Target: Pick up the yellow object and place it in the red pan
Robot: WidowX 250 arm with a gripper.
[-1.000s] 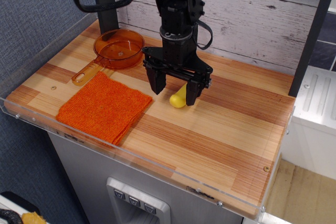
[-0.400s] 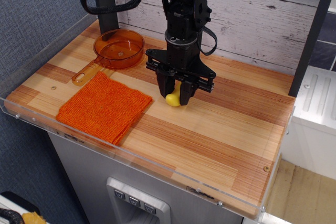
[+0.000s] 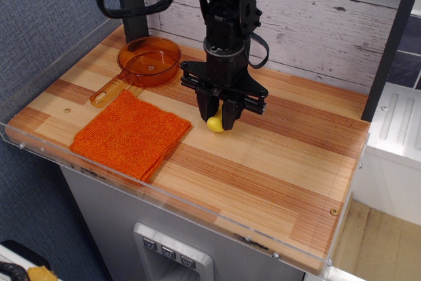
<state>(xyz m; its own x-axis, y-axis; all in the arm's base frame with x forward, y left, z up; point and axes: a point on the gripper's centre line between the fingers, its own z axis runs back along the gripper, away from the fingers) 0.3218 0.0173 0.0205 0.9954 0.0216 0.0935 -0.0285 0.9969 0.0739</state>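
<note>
yellow object (image 3: 215, 124) | clamped in gripper (image 3: 216, 116) | long axis hidden, orientation unclear

The black fingers (image 3: 227, 114) hide most of the yellow object (image 3: 214, 124), leaving only its rounded bottom showing.

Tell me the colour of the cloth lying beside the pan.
Orange, knitted-looking cloth, clearest in the observation.image view.

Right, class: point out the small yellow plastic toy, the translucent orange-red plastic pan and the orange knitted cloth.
small yellow plastic toy (image 3: 214, 124), main view, bulbous end below the fingers.
translucent orange-red plastic pan (image 3: 172, 51), main view, its rim.
orange knitted cloth (image 3: 130, 134), main view, its middle.
</note>
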